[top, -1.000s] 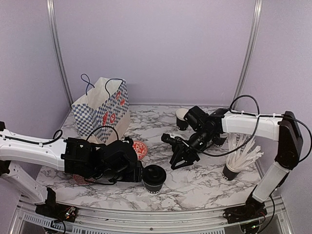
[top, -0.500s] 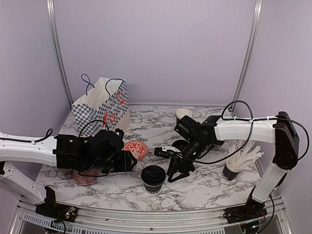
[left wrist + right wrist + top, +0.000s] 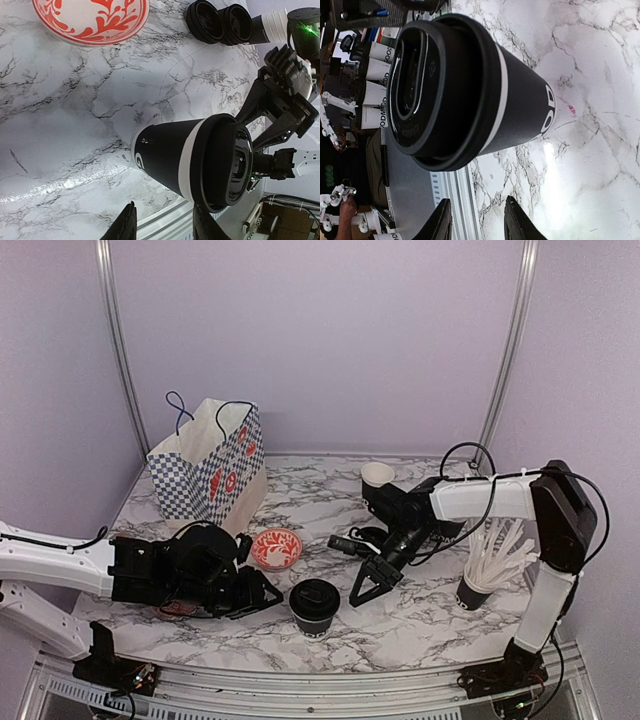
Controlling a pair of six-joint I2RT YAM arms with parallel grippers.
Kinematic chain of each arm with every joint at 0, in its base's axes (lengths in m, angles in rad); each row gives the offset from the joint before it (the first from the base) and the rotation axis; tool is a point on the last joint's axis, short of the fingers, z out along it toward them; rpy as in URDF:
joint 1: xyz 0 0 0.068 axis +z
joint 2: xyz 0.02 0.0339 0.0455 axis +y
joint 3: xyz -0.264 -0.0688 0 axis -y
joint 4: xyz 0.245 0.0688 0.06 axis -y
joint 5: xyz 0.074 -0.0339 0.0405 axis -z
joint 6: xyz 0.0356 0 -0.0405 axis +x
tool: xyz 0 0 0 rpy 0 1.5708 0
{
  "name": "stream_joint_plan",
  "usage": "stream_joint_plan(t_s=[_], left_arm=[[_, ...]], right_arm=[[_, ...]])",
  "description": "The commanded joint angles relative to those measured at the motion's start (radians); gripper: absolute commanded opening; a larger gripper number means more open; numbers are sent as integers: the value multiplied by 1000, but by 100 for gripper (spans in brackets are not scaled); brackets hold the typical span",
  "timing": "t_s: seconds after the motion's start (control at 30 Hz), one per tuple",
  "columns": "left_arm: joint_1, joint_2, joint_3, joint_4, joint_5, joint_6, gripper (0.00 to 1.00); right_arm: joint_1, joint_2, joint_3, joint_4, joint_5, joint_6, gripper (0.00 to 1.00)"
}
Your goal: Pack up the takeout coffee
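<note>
The cup [image 3: 315, 606] stood with its lid on. The left gripper [image 3: 266, 594] at its 9 o'clock and the right gripper [image 3: 367, 589] at 2 o'clock had their fingers partly open, holding nothing.

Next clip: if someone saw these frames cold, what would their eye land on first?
A lone lidded black coffee cup stands upright at the front centre of the marble table. The left tool and right tool sit open on either side of it, neither closed on it. At the back left stands a blue checkered paper bag, and at the right a cup bristling with white straws.
</note>
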Motion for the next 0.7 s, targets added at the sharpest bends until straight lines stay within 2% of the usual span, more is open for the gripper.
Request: stream_joint_plan(t_s=[0.0, 0.13, 0.67], left_arm=[[-15, -20, -11, 103, 26, -43, 39], [-17, 4, -7, 153, 40, -45, 37], [-17, 74, 9, 185, 52, -83, 28]], right_arm=[[-8, -4, 46, -26, -92, 12, 33], [-8, 7, 69, -28, -99, 19, 32], [-8, 55, 112, -25, -156, 30, 28]])
